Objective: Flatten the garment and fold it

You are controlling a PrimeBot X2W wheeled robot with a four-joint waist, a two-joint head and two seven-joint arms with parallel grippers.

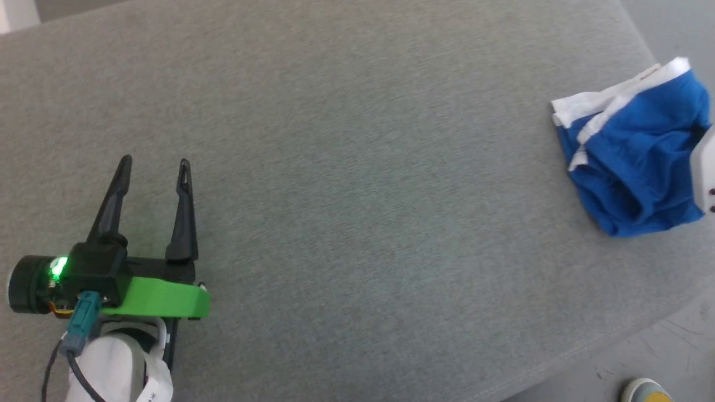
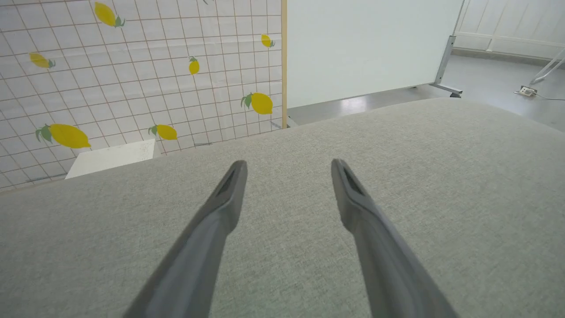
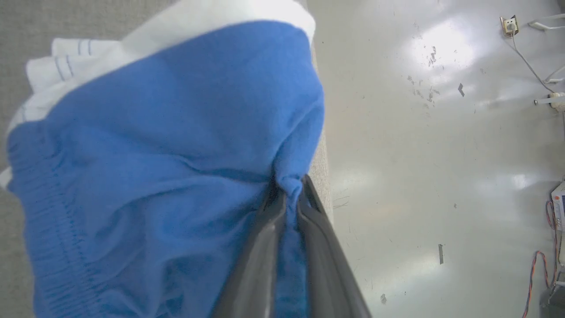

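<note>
The left gripper (image 1: 155, 162) is at the near left, low over the grey table (image 1: 357, 167). Its two dark fingers stand well apart with nothing between them, and they point to the far side. In the left wrist view the left gripper (image 2: 289, 162) shows the same wide gap over bare grey cloth. Beyond the far edge of the table there is a wall (image 2: 132, 88) with a grid and yellow lemons, and to the right of it a plain white panel (image 2: 366, 44). The shorts (image 1: 631, 151) lie at the far right of the table, close to its right edge and well apart from the left gripper. They are crumpled into a bunch, with the white trim (image 1: 609, 100) on the far side. A pale part of the right arm (image 1: 705, 173) covers their right end. In the right wrist view the right gripper (image 3: 290, 185) has its fingers together, clamped on a fold of the blue shorts (image 3: 154, 154) just beside the table edge. The gathered waistband (image 3: 48, 229) runs down the left of this view, and the shiny grey floor (image 3: 441, 154) is on the right.
</note>
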